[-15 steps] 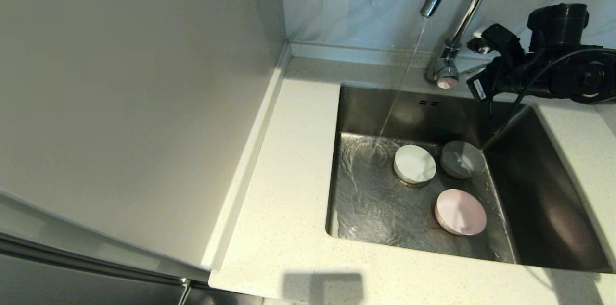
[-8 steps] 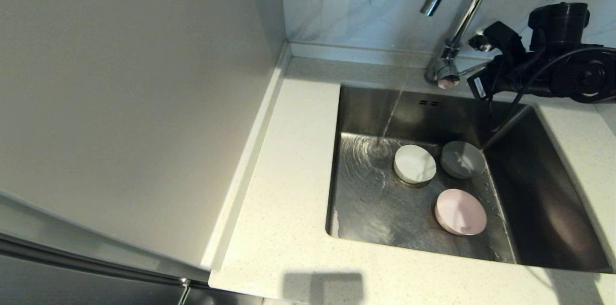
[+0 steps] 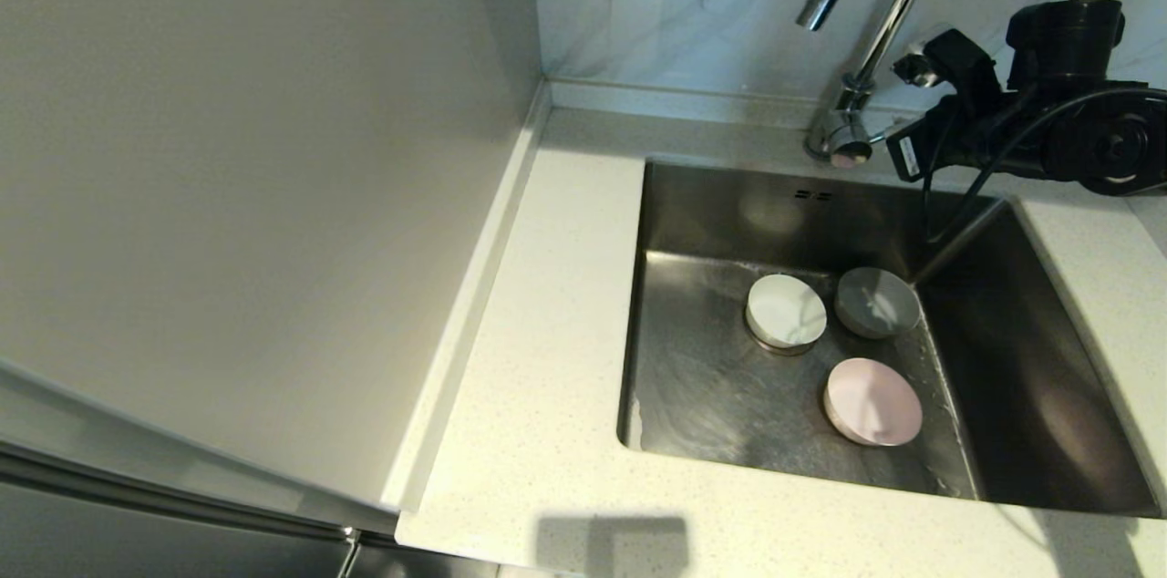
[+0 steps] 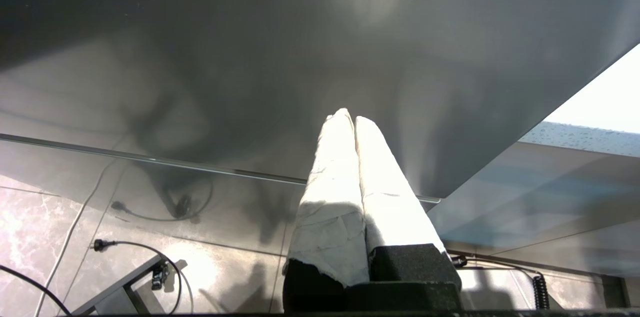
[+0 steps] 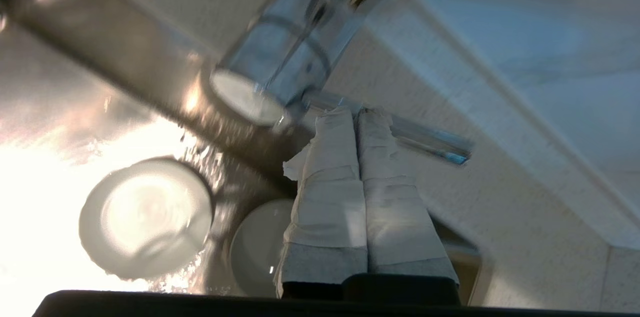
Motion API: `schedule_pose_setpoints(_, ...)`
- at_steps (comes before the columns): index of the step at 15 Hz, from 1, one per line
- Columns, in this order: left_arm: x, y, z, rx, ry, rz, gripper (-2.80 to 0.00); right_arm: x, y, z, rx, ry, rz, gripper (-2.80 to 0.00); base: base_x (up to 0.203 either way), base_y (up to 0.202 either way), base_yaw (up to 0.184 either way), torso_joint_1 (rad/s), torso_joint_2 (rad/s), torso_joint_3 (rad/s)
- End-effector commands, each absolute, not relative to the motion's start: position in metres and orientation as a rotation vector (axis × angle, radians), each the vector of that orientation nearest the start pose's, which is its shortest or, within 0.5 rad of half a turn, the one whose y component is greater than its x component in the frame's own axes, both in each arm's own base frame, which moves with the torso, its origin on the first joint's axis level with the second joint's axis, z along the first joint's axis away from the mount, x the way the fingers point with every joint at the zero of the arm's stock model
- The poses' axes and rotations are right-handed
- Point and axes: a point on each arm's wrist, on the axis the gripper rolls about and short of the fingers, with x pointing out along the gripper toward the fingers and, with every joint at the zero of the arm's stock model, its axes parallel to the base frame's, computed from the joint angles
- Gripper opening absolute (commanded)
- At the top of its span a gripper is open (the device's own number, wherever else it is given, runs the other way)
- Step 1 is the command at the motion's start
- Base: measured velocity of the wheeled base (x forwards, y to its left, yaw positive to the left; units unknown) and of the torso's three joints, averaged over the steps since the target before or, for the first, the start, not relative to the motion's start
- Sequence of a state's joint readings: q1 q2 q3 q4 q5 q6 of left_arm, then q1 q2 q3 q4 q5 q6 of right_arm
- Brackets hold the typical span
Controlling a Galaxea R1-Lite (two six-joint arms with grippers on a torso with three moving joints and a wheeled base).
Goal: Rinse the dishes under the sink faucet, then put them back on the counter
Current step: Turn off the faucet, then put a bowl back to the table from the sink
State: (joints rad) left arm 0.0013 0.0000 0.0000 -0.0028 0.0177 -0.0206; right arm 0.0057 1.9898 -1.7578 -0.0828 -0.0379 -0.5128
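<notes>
To your left stands a tall, smooth grey-beige cabinet panel [image 3: 255, 195], and behind the worktop runs a pale marbled glossy wall panel [image 3: 675, 4] catching soft reflections. From the left wrist camera you see a polished marble-patterned tiled floor [image 4: 45, 237] with a thin black power cable [image 4: 125, 244] lying across it

Head view: high, facing forward and down over worktop [image 3: 547, 304] and sink [image 3: 720, 396], mid-range. Right wrist view: close behind right tool [image 5: 356, 113], facing tap [image 5: 285, 64] base and sink [image 5: 75, 57]; shares tap [image 3: 866, 31] and bowls with head view. Left wrist view: behind left tool [image 4: 349, 116], facing grey panel; floor at edge.
</notes>
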Motion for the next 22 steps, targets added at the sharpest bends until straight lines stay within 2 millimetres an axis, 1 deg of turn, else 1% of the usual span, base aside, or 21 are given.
schedule_pose_setpoints(1, -0.023, 0.0, 0.076, -0.02, -0.006, 0.02, -2.8, 0.408, 0.002, 0.293, -0.518, 0.152, 0.006, -2.8, 0.0, 0.0, 0.0, 0.0, 0.0, 0.0)
schedule_pose_setpoints(4, -0.023, 0.0, 0.076, -0.022, -0.008, 0.02, -2.8, 0.401, 0.001, 0.298, -0.506, 0.146, 0.001, -2.8, 0.0, 0.0, 0.0, 0.0, 0.0, 0.0)
schedule_pose_setpoints(7, -0.023, 0.0, 0.076, -0.022, -0.006, 0.02, -2.8, 0.383, -0.002, 0.311, -0.5, 0.124, -0.005, -2.8, 0.0, 0.0, 0.0, 0.0, 0.0, 0.0)
schedule_pose_setpoints(9, -0.023, 0.0, 0.076, -0.022, -0.006, 0.02, -2.8, 0.365, -0.012, 0.323, -0.525, 0.103, -0.01, -2.8, 0.0, 0.0, 0.0, 0.0, 0.0, 0.0)
schedule_pose_setpoints(10, -0.023, 0.0, 0.076, -0.021, -0.006, 0.02, -2.8, 0.357, -0.018, 0.325, -0.54, 0.109, -0.022, -2.8, 0.0, 0.0, 0.0, 0.0, 0.0, 0.0)
schedule_pose_setpoints(11, -0.023, 0.0, 0.076, -0.022, -0.006, 0.02, -2.8, 0.35, -0.025, 0.321, -0.545, 0.131, -0.034, -2.8, 0.0, 0.0, 0.0, 0.0, 0.0, 0.0)
schedule_pose_setpoints(12, -0.023, 0.0, 0.076, -0.022, -0.006, 0.02, -2.8, 0.346, -0.032, 0.316, -0.546, 0.161, -0.047, -2.8, 0.0, 0.0, 0.0, 0.0, 0.0, 0.0)
schedule_pose_setpoints(15, -0.023, 0.0, 0.076, -0.022, -0.006, 0.019, -2.8, 0.337, -0.048, 0.287, -0.538, 0.287, -0.068, -2.8, 0.0, 0.0, 0.0, 0.0, 0.0, 0.0)
schedule_pose_setpoints(17, -0.023, 0.0, 0.076, -0.022, -0.006, 0.02, -2.8, 0.33, -0.059, 0.26, -0.552, 0.39, -0.068, -2.8, 0.0, 0.0, 0.0, 0.0, 0.0, 0.0)
schedule_pose_setpoints(19, -0.023, 0.0, 0.076, -0.022, -0.006, 0.02, -2.8, 0.324, -0.064, 0.235, -0.567, 0.482, -0.053, -2.8, 0.0, 0.0, 0.0, 0.0, 0.0, 0.0)
schedule_pose_setpoints(21, -0.023, 0.0, 0.076, -0.022, -0.006, 0.02, -2.8, 0.329, -0.065, 0.221, -0.568, 0.523, -0.038, -2.8, 0.0, 0.0, 0.0, 0.0, 0.0, 0.0)
schedule_pose_setpoints(22, -0.023, 0.0, 0.076, -0.022, -0.006, 0.02, -2.8, 0.334, -0.062, 0.214, -0.568, 0.539, -0.021, -2.8, 0.0, 0.0, 0.0, 0.0, 0.0, 0.0)
